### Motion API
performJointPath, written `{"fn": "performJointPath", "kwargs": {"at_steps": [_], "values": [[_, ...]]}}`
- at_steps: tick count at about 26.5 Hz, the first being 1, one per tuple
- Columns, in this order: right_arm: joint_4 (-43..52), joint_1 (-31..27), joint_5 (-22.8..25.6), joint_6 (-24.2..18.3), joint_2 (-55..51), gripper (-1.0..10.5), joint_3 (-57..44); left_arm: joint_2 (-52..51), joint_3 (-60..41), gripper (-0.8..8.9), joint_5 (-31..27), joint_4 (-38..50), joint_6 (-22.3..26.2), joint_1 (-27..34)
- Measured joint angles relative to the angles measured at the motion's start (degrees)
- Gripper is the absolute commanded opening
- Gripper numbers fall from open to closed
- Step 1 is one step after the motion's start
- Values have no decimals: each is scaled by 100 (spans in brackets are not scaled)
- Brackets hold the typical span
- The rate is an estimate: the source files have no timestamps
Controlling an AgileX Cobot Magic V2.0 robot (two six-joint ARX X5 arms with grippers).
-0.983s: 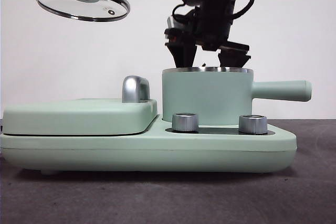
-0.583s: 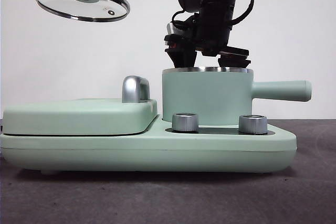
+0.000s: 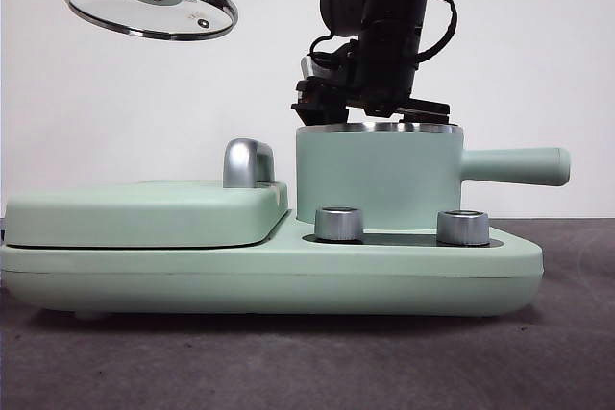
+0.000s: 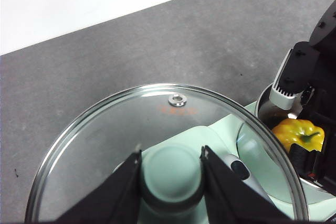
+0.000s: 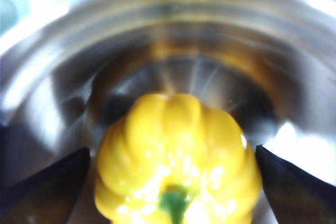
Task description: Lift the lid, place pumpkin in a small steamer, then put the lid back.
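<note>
The clear glass lid (image 3: 151, 5) hangs tilted high at the left, well above the griddle side. My left gripper (image 4: 171, 153) is shut on its mint green knob (image 4: 170, 174). The small steamer (image 3: 380, 175) stands uncovered on the right of the base. From above, my right gripper (image 3: 370, 108) reaches down into it, fingertips hidden below the steel rim. In the right wrist view the yellow pumpkin (image 5: 178, 150) sits between the two jaws of that gripper (image 5: 172, 153), low inside the steamer's steel wall (image 5: 173, 35). The left wrist view also shows the pumpkin (image 4: 298, 131) in the pot.
The long mint green base unit (image 3: 269, 271) carries the flat griddle cover (image 3: 144, 213) with a silver handle (image 3: 245, 162). Two silver knobs (image 3: 338, 223) (image 3: 462, 227) stand in front of the pot. The pot's side handle (image 3: 514, 165) sticks out to the right.
My right gripper has sunk lower into the steamer, so its fingers are now below the rim. The lid and left gripper have stayed in place.
</note>
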Motion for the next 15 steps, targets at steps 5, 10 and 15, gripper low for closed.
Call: {"fn": "performJointPath", "kwargs": {"at_steps": [5, 10, 15], "values": [[-219, -4, 52, 0, -608, 512, 177, 0, 0, 18, 2, 0, -22, 0], [-892, -11, 286, 0, -1663, 502, 203, 0, 0, 18, 2, 2, -79, -2], [-1010, 72, 577, -2, -2793, 490, 203, 0, 0, 18, 0, 2, -87, -173]]}}
